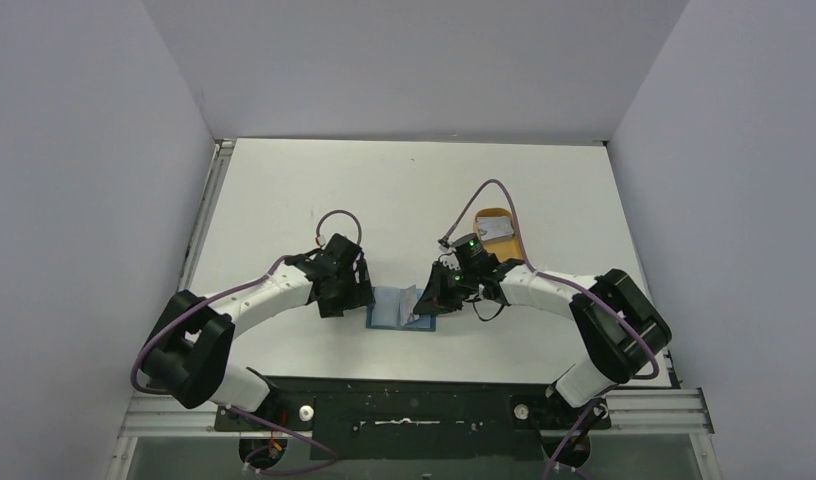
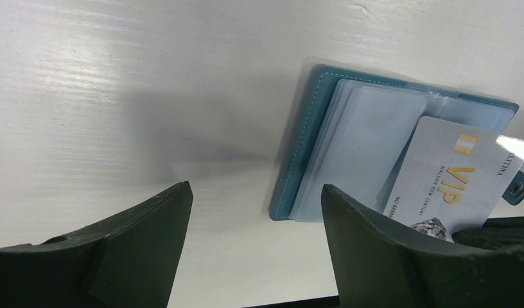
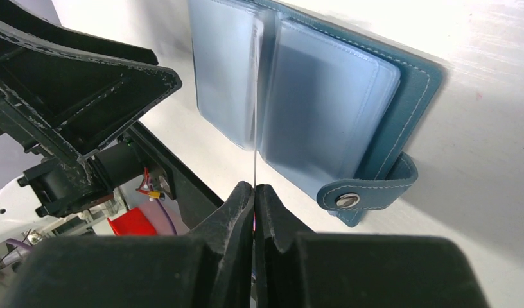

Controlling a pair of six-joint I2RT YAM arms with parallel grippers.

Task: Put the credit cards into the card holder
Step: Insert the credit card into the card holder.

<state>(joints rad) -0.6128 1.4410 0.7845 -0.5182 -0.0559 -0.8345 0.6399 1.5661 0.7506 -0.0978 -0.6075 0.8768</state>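
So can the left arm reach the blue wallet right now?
Probably yes. The left tool hangs open right beside the wallet, only bare table between them. The right tool pinches a card on the far side, out of its way.

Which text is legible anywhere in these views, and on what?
"VIP": gold letters on the credit card.
"LTINA": same card's corner, start lost in glare.
"NO 8888": its lower edge, rest hidden.
Small line under VIP: too small to trust.
Nothing else is readable.

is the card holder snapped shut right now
No, the card holder lies open, its clear sleeves exposed and the snap tab hanging unfastened at its side.
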